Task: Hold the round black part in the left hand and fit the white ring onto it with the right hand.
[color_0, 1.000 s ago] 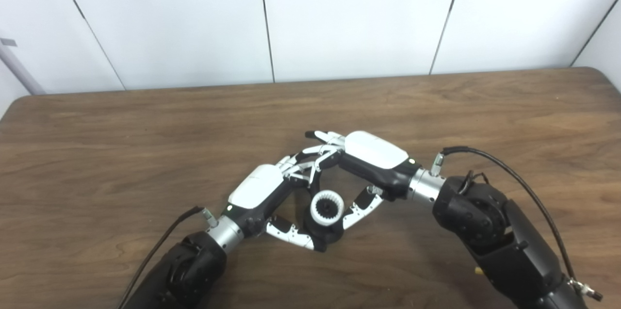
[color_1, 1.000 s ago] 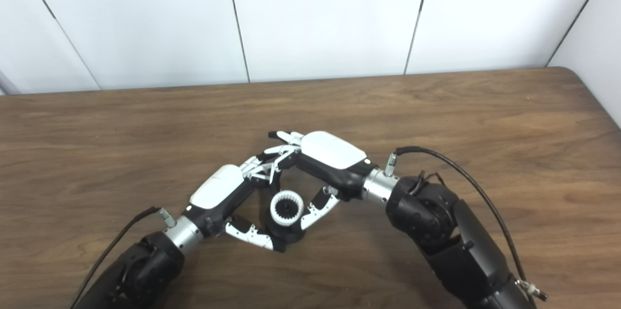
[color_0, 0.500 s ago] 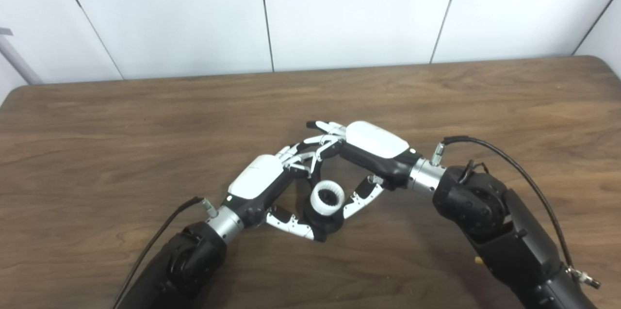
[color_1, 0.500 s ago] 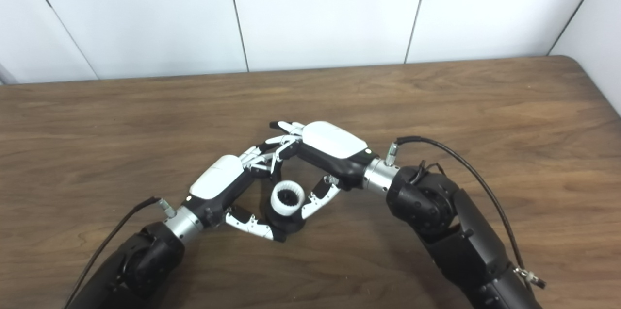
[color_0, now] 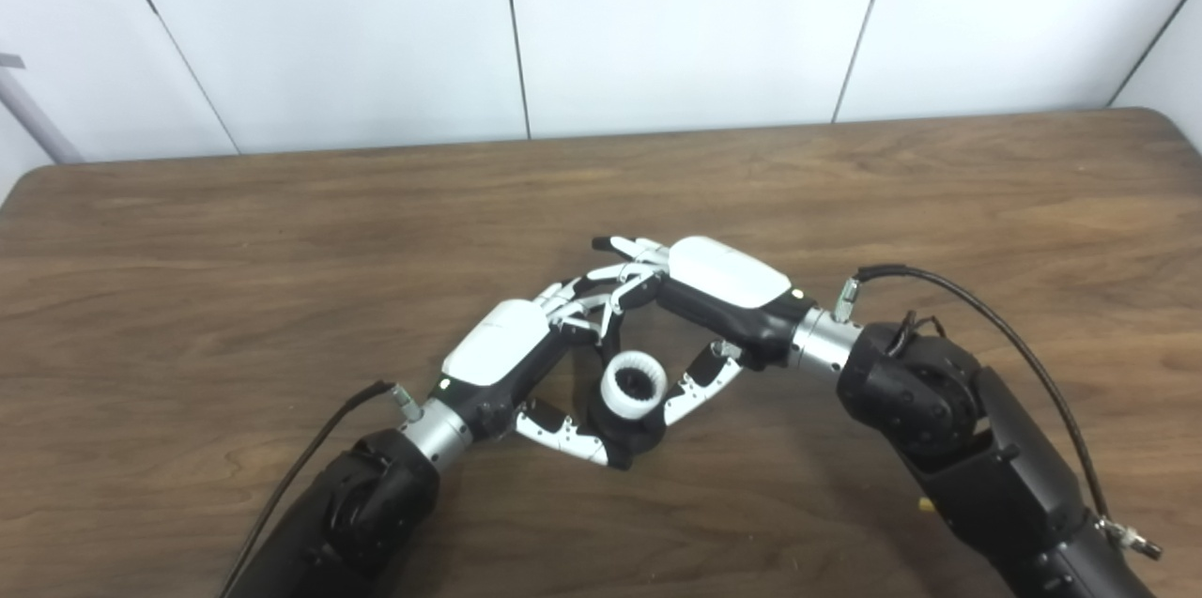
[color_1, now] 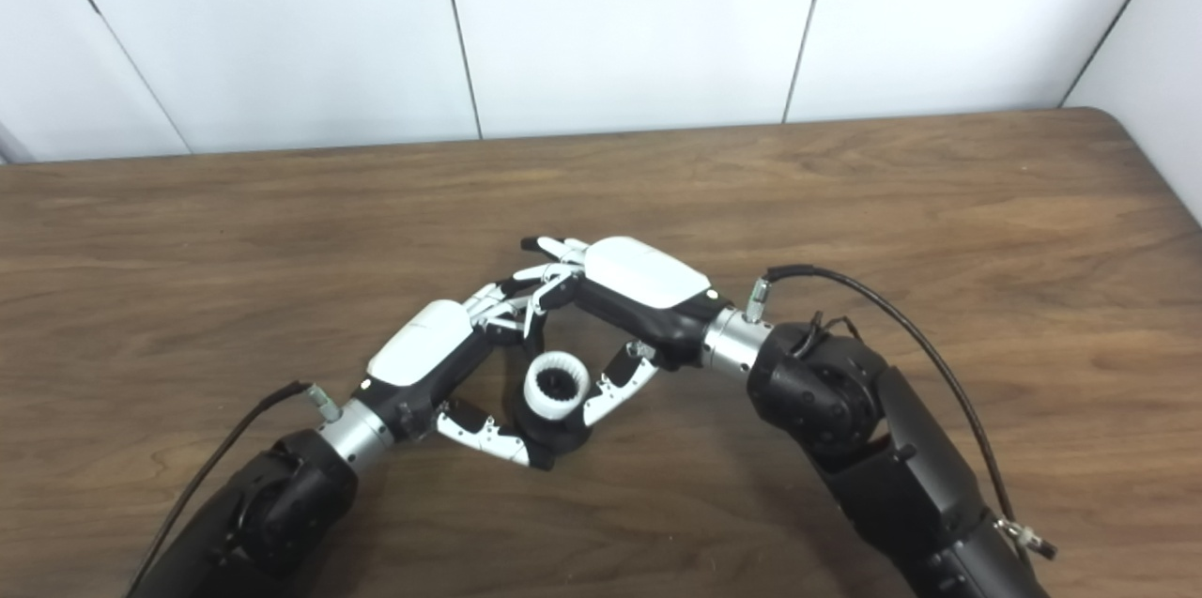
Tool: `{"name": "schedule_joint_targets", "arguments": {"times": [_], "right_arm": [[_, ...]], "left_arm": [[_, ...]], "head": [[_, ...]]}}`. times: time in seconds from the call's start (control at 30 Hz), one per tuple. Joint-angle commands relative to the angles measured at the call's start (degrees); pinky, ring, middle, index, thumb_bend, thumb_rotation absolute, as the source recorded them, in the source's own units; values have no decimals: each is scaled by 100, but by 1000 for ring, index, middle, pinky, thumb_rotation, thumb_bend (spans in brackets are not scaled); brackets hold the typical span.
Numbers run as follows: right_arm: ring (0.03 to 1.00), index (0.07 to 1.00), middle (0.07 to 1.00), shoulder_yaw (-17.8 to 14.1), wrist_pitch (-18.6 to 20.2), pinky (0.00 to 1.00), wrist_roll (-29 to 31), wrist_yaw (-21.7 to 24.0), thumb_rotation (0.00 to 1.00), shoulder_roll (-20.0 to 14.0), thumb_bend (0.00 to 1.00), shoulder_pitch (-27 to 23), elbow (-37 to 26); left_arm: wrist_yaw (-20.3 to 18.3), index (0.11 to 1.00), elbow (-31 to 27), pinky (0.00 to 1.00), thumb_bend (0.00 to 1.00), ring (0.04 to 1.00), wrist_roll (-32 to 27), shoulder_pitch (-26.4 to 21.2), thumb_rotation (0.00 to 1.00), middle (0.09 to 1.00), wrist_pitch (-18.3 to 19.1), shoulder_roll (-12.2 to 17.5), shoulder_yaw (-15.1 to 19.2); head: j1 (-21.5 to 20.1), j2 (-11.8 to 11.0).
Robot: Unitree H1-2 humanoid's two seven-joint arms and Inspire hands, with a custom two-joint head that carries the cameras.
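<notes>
Barely any change since half a second ago. Left hand (color_0: 502, 359) still curls around the round black part (color_0: 631, 434); right hand (color_0: 723, 283) stays pinching the white ring (color_0: 633, 386), seated atop it, thumb touching its side, low over the wooden table (color_0: 282, 251).

— What is seen under the work?
— A brown wooden table (color_0: 282, 232) with a dark grain is seen, its far corners rounded.

— And behind it?
— A white panelled wall (color_0: 676, 16) is shown, divided by thin dark seams; the far edge of the table is met by its base.

— Anything at the left edge?
— A grey bar (color_0: 33, 115) is seen slanting down towards the table's far left corner in the left eye view. What it belongs to cannot be told.
</notes>
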Motion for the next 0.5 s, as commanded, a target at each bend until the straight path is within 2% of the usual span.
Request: {"name": "schedule_joint_targets", "arguments": {"times": [0.0,0.47], "right_arm": [[1000,485,859,-32,-129,1000,25,-76,137,-65,523,-130,-70],[1000,485,859,4,-66,1000,79,-18,137,-77,523,-82,-64]], "left_arm": [[-114,484,-96,1000,525,1000,34,-14,58,906,-73,-38,-75],[-191,484,-172,1000,525,1000,64,-17,58,903,11,-76,-107]], "head": [[-3,16],[3,46]]}}
